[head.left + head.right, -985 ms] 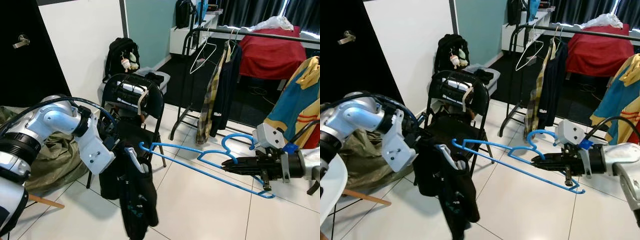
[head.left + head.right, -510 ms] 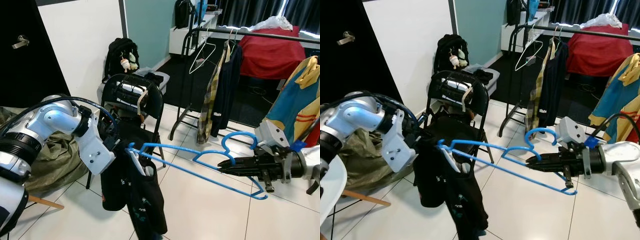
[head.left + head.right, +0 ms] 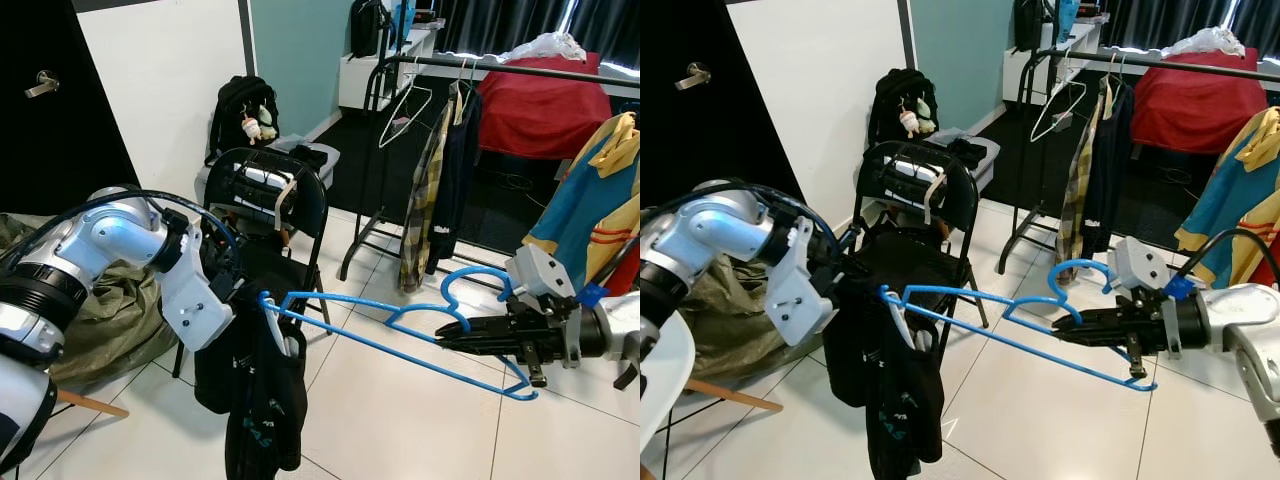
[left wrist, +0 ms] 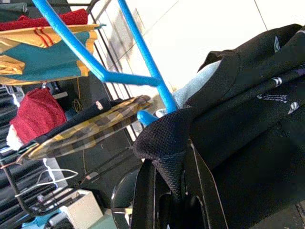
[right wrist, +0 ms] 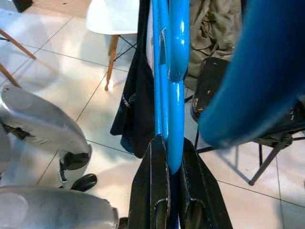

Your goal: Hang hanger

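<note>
The right gripper (image 3: pixel 452 338) is clamped on the blue hanger (image 3: pixel 400 322) at the neck, just below the hook. In the right wrist view both black fingers (image 5: pixel 157 171) press against the hanger's blue bars from either side. The hanger is held roughly level above the white tile floor (image 3: pixel 400 420), with its hook curling up beside the gripper and one shoulder tip pointing toward the left arm.

The left gripper (image 4: pixel 176 191) pinches a fold of the black garment (image 3: pixel 255 400). The left wrist view shows the collar fabric caught between narrow-set fingers, with the hanger's tip entering the neck opening against a pale inner lining. The garment hangs down from the left gripper, clear of the floor.

Directly behind the garment stands a black folding chair (image 3: pixel 290 200) carrying dark items on its seat. A black backpack (image 3: pixel 240 110) leans on the white wall further back. On the robot's right, a black clothes rail (image 3: pixel 520 68) carries a white wire hanger (image 3: pixel 405 110), a plaid shirt (image 3: pixel 420 215) and a dark garment (image 3: pixel 455 170). A teal and yellow garment (image 3: pixel 590 200) hangs nearer, just behind the right arm.
</note>
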Robot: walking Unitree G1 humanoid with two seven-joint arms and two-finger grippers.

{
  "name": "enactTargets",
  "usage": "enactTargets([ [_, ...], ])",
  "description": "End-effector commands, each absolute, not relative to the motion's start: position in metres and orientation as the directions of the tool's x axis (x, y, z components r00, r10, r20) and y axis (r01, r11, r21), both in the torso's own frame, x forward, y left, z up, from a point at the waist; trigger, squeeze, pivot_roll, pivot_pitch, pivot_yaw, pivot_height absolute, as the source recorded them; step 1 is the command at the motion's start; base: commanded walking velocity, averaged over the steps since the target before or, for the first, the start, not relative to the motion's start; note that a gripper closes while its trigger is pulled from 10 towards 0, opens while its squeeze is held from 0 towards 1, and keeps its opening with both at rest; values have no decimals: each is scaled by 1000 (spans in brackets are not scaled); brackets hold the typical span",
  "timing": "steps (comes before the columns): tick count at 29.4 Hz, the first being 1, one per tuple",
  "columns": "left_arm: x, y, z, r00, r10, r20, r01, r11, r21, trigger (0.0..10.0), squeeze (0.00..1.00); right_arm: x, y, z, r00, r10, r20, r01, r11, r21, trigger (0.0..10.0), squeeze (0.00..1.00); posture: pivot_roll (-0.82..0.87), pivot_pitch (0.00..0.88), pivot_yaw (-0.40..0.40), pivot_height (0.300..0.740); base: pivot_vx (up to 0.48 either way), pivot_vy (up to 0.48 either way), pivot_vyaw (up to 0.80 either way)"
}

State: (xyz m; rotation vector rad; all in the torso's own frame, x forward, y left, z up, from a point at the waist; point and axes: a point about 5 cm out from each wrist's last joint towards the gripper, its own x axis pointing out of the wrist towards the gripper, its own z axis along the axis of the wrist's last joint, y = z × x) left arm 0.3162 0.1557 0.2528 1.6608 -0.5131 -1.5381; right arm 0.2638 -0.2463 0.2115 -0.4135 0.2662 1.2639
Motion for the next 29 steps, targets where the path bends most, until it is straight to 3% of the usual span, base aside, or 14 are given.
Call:
enactTargets([
  [1, 314, 158, 252, 172, -745, -644, 227, -606, 762, 10000, 0, 266, -244, 210, 290, 859, -422, -956, 242, -165, 10000, 0, -60, 0, 38, 740, 0, 0, 0],
  [20, 309, 152, 260, 152, -764, -627, 206, -596, 776, 10000, 0, 267, -240, 192, 312, 799, -514, -950, 263, -169, 10000, 0, -63, 0, 38, 740, 0, 0, 0],
  [29, 299, 136, 257, 60, -804, -591, 258, -560, 787, 10000, 0, 272, -226, 188, 334, 813, -478, -942, 270, -199, 10000, 0, -61, 0, 41, 740, 0, 0, 0],
])
